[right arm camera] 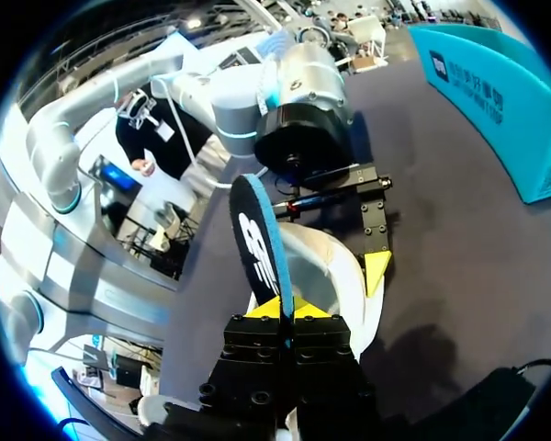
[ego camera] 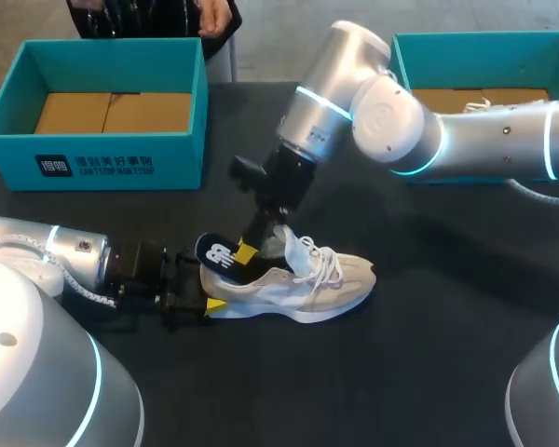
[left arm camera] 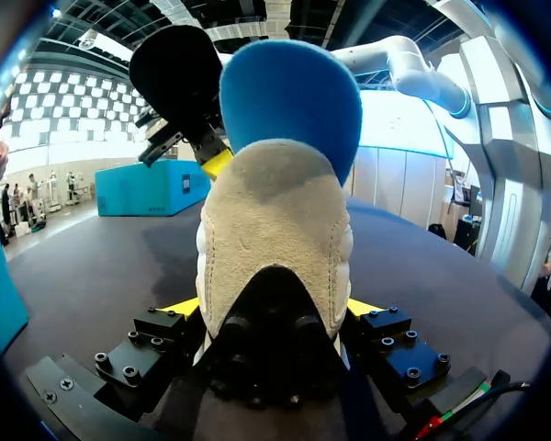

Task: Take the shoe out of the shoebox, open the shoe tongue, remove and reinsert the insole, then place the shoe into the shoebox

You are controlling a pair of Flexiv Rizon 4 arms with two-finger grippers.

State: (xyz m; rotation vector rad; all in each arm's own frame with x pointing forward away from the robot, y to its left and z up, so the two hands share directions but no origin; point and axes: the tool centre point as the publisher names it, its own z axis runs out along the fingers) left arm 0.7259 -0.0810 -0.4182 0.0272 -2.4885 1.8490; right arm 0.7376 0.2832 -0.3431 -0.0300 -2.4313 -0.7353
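A cream-white sneaker [ego camera: 307,284] lies on the dark table, toe to the right. My left gripper [ego camera: 210,287] is clamped on its heel, one yellow-tipped finger on each side [left arm camera: 179,306]; the suede heel [left arm camera: 275,220] fills the space between them. A dark blue insole [ego camera: 217,253] stands up out of the shoe's opening. My right gripper [ego camera: 247,253] comes down from above and is shut on the insole's edge. In the right wrist view the insole [right arm camera: 257,239] rises edge-on from between the gripper's [right arm camera: 289,310] closed tips, over the shoe [right arm camera: 335,276].
A teal shoebox [ego camera: 102,154] lined with brown paper stands at the back left. A second teal box [ego camera: 405,65] stands at the back right, behind my right arm. Bare dark table lies in front of the shoe.
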